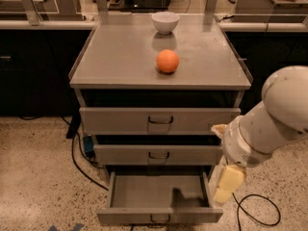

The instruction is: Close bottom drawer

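The bottom drawer (159,214) of the grey metal cabinet is pulled out; its shallow tray looks empty and its narrow front panel has a small dark loop handle at the lower edge of the view. The middle drawer (159,154) and top drawer (160,121) sit further in. My gripper (227,184), cream-coloured below the white arm, hangs at the right side of the open bottom drawer, beside its right wall.
An orange (167,61) and a white bowl (165,22) sit on the cabinet top (120,57). Black cables lie on the speckled floor left (79,162) and right (260,211) of the cabinet. Dark counters stand behind.
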`<state>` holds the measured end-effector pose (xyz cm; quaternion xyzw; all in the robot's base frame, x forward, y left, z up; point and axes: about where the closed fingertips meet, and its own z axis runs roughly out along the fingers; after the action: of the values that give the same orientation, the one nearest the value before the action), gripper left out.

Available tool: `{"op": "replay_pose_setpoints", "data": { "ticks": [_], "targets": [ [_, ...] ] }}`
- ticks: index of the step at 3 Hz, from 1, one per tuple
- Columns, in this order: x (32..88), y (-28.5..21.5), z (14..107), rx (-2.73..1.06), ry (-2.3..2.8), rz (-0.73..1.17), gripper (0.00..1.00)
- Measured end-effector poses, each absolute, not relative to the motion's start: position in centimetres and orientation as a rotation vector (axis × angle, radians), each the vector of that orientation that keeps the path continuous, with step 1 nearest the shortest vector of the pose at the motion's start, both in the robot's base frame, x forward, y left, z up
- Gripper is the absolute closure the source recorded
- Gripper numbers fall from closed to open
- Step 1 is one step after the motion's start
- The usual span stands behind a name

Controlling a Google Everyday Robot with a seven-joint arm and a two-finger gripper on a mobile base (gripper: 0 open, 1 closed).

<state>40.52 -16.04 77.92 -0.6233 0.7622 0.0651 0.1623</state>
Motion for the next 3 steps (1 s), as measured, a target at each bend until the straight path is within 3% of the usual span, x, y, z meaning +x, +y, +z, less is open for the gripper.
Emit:
{"op": "replay_pose_setpoints", "data": {
  "ticks": [1,2,3],
  "targets": [
    [39.7,-12.4,70.8,-1.71,2.193,0.379,0.0],
    [38.6,-8.5,63.2,-1.616,2.21,0.582,0.19],
    [39.0,-7.9,61.2,-1.58,2.214,0.616,0.42]
  ]
}}
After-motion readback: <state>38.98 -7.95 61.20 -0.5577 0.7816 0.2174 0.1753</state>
